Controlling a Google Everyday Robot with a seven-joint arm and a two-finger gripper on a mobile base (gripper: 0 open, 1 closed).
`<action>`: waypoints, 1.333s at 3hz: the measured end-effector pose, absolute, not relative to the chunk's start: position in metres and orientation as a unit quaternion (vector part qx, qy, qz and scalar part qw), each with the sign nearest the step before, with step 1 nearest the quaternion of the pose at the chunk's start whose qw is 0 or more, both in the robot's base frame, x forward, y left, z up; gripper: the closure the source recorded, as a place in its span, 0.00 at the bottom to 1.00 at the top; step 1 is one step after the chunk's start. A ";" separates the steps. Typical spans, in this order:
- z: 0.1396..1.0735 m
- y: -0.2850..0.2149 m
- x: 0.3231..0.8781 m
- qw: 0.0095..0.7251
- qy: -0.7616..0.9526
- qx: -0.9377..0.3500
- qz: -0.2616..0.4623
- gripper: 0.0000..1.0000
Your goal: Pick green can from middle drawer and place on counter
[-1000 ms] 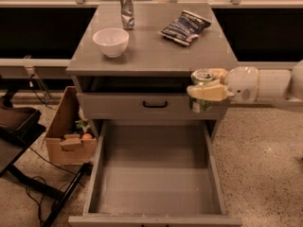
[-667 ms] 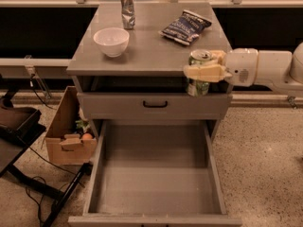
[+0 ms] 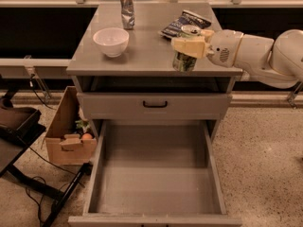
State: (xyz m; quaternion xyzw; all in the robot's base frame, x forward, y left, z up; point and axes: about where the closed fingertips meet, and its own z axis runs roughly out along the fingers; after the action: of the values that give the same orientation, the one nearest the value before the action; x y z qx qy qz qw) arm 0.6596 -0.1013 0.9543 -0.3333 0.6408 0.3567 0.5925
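My gripper [image 3: 188,46] reaches in from the right on a white arm and is shut on the green can [image 3: 183,62]. The can's silver top shows above the cream fingers [image 3: 191,45]. The can is upright over the front right part of the counter [image 3: 147,51], near its front edge; I cannot tell whether it touches the surface. The middle drawer [image 3: 156,174] is pulled fully out below, with its grey floor bare.
A white bowl [image 3: 111,40], a crinkled silver can [image 3: 126,11] and a dark snack bag [image 3: 183,21] are on the counter. A shut drawer front with a black handle [image 3: 155,105] is under the top. A cardboard box [image 3: 68,136] and a black stand [image 3: 19,126] are at the left.
My gripper has carried the green can up and to the left, from in front of the shut drawer's right part to above the counter's front right part.
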 end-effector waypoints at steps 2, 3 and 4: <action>0.929 -0.095 0.728 0.628 0.659 -0.293 0.291 1.00; 0.918 -0.101 0.749 0.646 0.660 -0.284 0.259 1.00; 0.908 -0.107 0.763 0.649 0.669 -0.274 0.235 1.00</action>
State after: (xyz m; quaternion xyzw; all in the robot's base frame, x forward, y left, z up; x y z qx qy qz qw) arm 0.7628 -0.1069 0.9084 -0.2742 0.6694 0.2347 0.6493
